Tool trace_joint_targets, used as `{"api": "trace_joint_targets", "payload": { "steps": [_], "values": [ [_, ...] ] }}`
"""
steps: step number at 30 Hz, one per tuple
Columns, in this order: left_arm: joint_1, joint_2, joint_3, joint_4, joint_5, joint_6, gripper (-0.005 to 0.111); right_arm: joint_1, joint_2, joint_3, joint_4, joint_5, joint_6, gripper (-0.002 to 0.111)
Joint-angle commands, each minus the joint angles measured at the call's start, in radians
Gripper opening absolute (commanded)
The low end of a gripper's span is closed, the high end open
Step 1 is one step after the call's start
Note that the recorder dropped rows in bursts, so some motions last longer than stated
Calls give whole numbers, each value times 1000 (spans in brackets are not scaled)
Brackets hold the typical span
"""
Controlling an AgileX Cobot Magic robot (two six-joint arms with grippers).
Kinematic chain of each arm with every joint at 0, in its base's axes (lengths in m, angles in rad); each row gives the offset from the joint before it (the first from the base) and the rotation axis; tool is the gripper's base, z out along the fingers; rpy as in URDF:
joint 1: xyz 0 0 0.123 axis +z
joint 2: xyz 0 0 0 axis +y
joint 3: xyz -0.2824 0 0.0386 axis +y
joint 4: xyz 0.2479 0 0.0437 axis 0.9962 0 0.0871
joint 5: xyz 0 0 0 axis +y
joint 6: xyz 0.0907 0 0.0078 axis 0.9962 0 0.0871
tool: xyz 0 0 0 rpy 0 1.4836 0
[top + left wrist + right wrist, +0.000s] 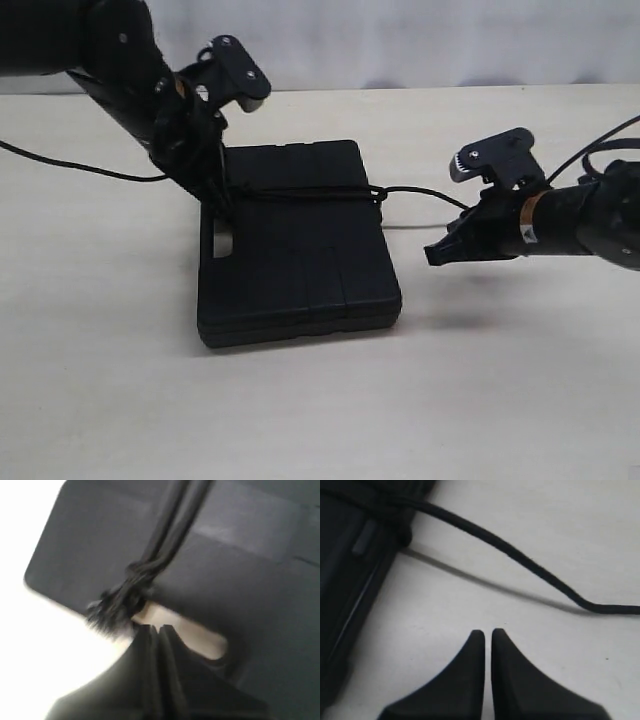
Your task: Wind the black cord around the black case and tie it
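Black cord [300, 192] across black case [300, 280] | left tool [158, 628] closed, empty, beside tuft | right tool [484, 631] closed, empty | advise: grasp free end, cinch evenly.

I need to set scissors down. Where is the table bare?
Bare table lies in front of the black case and behind it. Crowded: its left edge at the left gripper; its right side, where the black cord trails by the right gripper.

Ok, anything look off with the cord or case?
The black cord crosses the black case, but its end by the handle slot is frayed, and a loose tail trails onto the table clear of the right fingers.
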Motion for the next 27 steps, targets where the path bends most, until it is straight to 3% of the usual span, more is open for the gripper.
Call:
{"api": "trace_joint_targets", "payload": {
  "steps": [1, 4, 5, 6, 11, 12, 21, 27],
  "values": [
    [136, -10, 2, -130, 49, -57, 0, 18, 6, 6, -304, -91, 280, 4],
    [242, -10, 2, -256, 69, 2, 0, -19, 9, -27, -719, -434, 584, 4],
    [273, -10, 2, -305, 69, 21, 0, -41, 13, -56, -811, -573, 637, 4],
    [295, -10, 2, -344, 68, 43, 0, -53, 16, -68, -820, -594, 660, 4],
    [360, -10, 4, -405, 35, 98, 0, -67, 18, -64, -770, -89, 799, 4],
    [363, -10, 4, -403, 22, 98, 0, -67, 18, -62, -770, -60, 820, 4],
    [363, -10, 156, -188, -279, -81, 0, 30, 124, -81, -768, -73, 868, 4],
    [367, -10, 165, -182, -272, -98, 0, 145, 209, -150, -744, -8, 868, 4]
  ]
}}
